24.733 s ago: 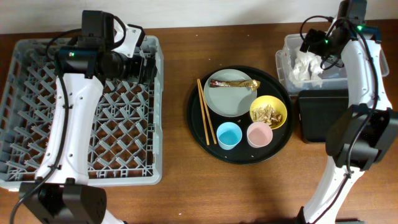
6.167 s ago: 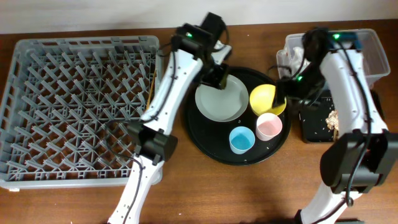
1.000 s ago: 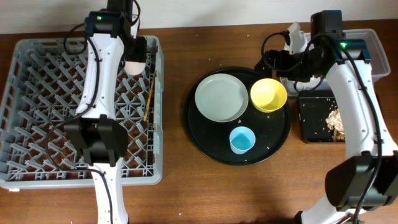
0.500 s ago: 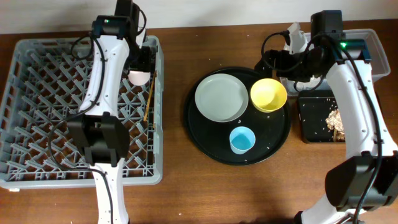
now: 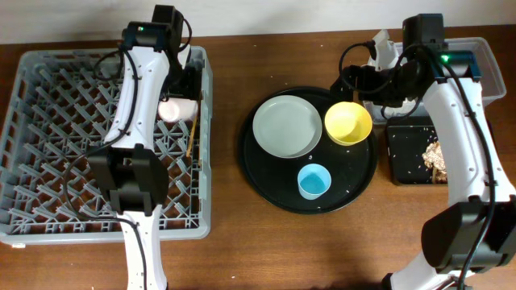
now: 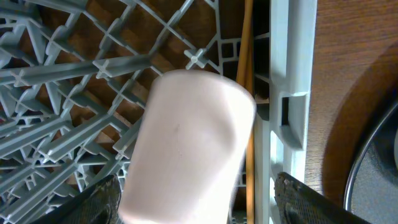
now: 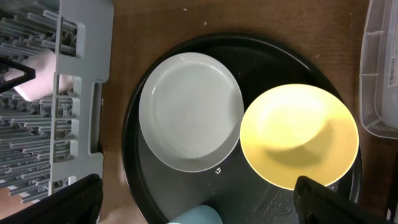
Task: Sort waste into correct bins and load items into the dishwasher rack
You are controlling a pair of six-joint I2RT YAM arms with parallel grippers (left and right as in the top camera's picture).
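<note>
Left gripper (image 6: 196, 198): fingers parted, pink cup (image 6: 189, 143) lying loose between them (rack (image 6: 292, 74) wall just beyond one finger). Right gripper (image 7: 199, 202): fingers spread, empty, above yellow bowl.

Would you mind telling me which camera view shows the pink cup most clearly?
The left wrist view: the pink cup fills the frame, lying in the rack. Overhead shows the cup small beside the left arm; the right wrist view catches much of the cup at its left edge, partly behind the rack wall.
</note>
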